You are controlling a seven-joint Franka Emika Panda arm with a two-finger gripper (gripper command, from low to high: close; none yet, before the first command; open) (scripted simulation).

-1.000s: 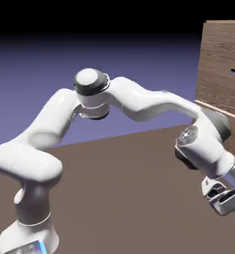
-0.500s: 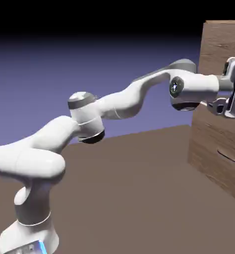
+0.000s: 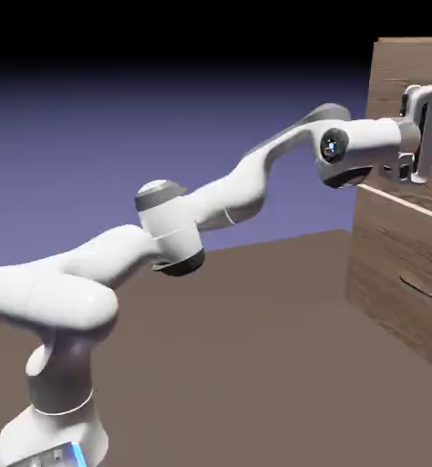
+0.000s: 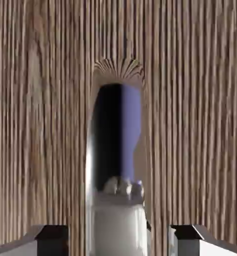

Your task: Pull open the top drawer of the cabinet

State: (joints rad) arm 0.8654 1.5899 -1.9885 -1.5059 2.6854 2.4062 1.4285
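Against the exterior view's right edge stands the cabinet [image 3: 397, 228], a tall brown wood-grain box on the brown table [image 3: 256, 365], with a blue-violet backdrop behind. Its upper part is the top drawer [image 3: 390, 100], set off from the lower panel [image 3: 393, 264] by a pale seam; the lower panel carries a thin curved grey handle [image 3: 426, 285].

From the lower left the white arm [image 3: 165, 237] rises and stretches to the right, its wrist level with the top drawer and the hand turned toward that drawer's front. The claw [image 3: 431, 137] sits right at the drawer face by the picture's edge, where the drawer's own handle is hidden behind the hand.

Seen from the hand view, wood grain fills almost everything, the lines running top to bottom. Down the middle lies the top drawer's handle [image 4: 115, 150], a dark glossy bar with a blue-violet sheen, large between the two grey fingertips [image 4: 53, 235] at the bottom edge. The claw is wide open about this handle, not yet gripping it.
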